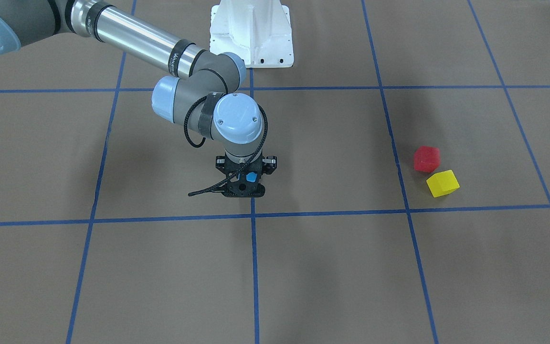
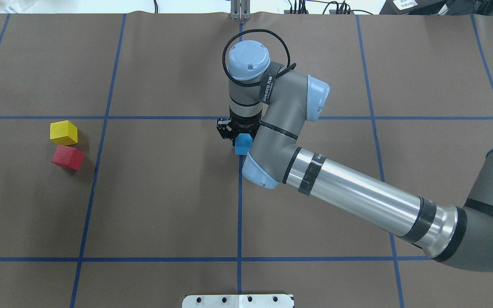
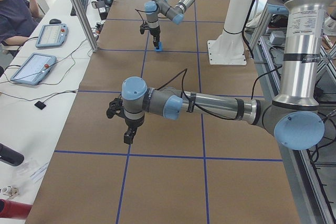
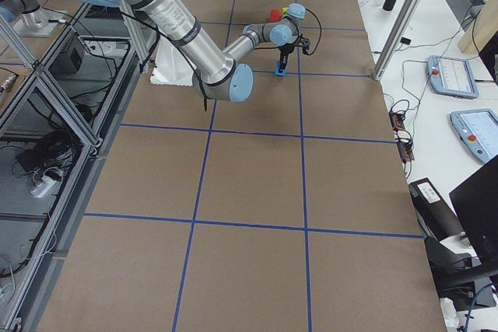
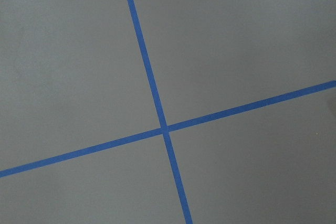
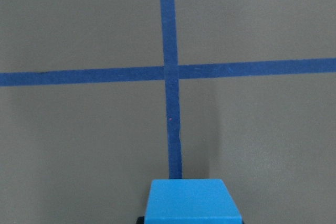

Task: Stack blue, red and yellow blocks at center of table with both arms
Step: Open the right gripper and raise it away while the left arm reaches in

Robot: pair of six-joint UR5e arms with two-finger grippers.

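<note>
Two fingers of the right end effector (image 1: 248,184) close on the blue block (image 1: 251,177), the wrist pointing straight down at the middle of the brown surface (image 2: 165,205). The block hangs at or just above the paper; the views do not settle whether it touches. A blue tape crossing (image 6: 168,71) lies just ahead of it in the right wrist view, on the side away from the robot's base, with the block sitting on the line that runs into that crossing.

Out to the robot's left, well apart from the centre and beyond the next tape line, the red block (image 2: 67,157) and the yellow block (image 2: 63,132) wait almost corner to corner, the yellow one farther from the base. Both are cubes, each turned a little off the grid, so neither offers a long axis to align with.

The left end effector (image 3: 127,136) shows only in the side view, hanging low above bare paper, and whether its fingers are spread or closed cannot be told. The two loose blocks lie on that arm's side of the surface, so the fetch that follows looks like the left arm's job, with the carry running in toward the centre.
</note>
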